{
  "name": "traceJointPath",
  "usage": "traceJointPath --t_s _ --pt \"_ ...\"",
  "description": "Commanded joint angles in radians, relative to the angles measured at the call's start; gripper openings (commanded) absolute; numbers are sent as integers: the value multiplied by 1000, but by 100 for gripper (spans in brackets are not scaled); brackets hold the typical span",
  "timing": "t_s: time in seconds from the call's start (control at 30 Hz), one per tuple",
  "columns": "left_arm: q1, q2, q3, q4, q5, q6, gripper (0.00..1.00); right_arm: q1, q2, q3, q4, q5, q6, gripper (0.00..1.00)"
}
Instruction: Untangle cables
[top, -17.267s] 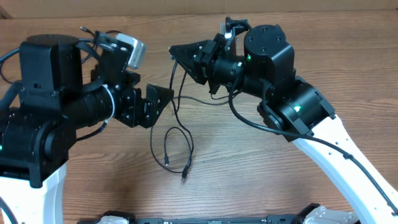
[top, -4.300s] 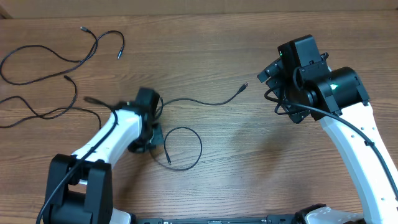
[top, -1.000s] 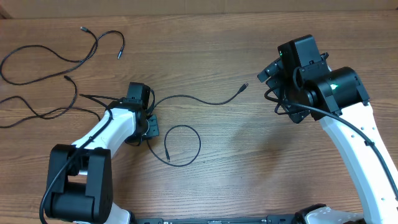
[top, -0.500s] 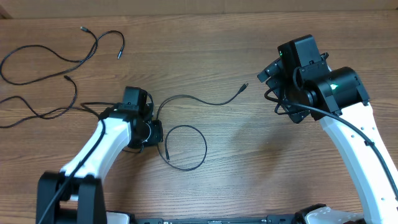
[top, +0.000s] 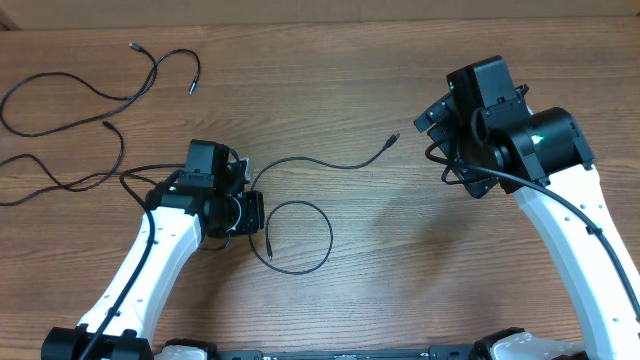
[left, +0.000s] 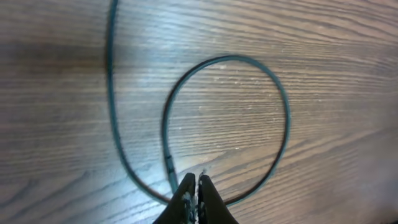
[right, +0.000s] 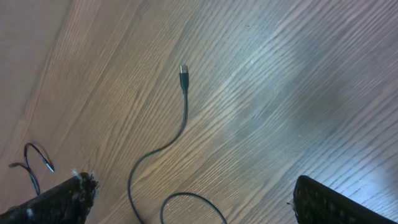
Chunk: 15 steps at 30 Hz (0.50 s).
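Observation:
Three thin black cables lie on the wooden table. The middle cable (top: 322, 162) runs from its plug (top: 393, 140) leftward, then curls into a loop (top: 300, 237). My left gripper (top: 256, 215) hovers low at the loop's left side and is shut. In the left wrist view the fingertips (left: 196, 185) are pressed together with nothing visible between them. The loop (left: 286, 118) lies ahead, and its cable end (left: 169, 163) passes just left of the tips. My right gripper (top: 432, 118) hangs open above the table, right of the plug (right: 183, 71).
Two separate cables lie at the far left: one (top: 150, 75) near the back edge, one (top: 70, 183) nearer the left arm. The table's back edge (top: 300, 15) runs along the top. The right arm's own thick cable (top: 470, 165) hangs by its wrist.
The left arm has drawn back toward the front, its wrist turning. The loop has widened slightly to the right. The right arm has moved down and to the right.

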<state>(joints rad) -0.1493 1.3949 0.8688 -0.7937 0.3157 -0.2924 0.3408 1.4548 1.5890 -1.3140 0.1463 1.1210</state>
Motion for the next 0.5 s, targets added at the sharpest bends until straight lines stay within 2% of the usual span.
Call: traceJointPath --t_s 0.0,0.1,0.2,0.3,0.33,0.4,0.47 --pt "1 -15 0 -42 -179 -160 5 -3 -6 2 44 -11 -9 100" --pt "24 -15 0 -76 -256 -224 9 3 -3 1 86 -176 -112 100" --pt "84 -15 0 -91 -267 -262 13 61 27 -5 185 -398 -420 100" --pt "180 -15 0 -92 -260 -333 31 157 80 -21 191 -373 -494 100" --pt "212 -15 0 -95 -248 -344 42 184 100 -25 192 -345 -494 100" --pt "272 -15 0 -101 -216 -344 99 250 155 -31 209 -315 -494 100" --pt "325 -15 0 -116 -211 -343 100 305 211 -31 210 -315 -495 100"
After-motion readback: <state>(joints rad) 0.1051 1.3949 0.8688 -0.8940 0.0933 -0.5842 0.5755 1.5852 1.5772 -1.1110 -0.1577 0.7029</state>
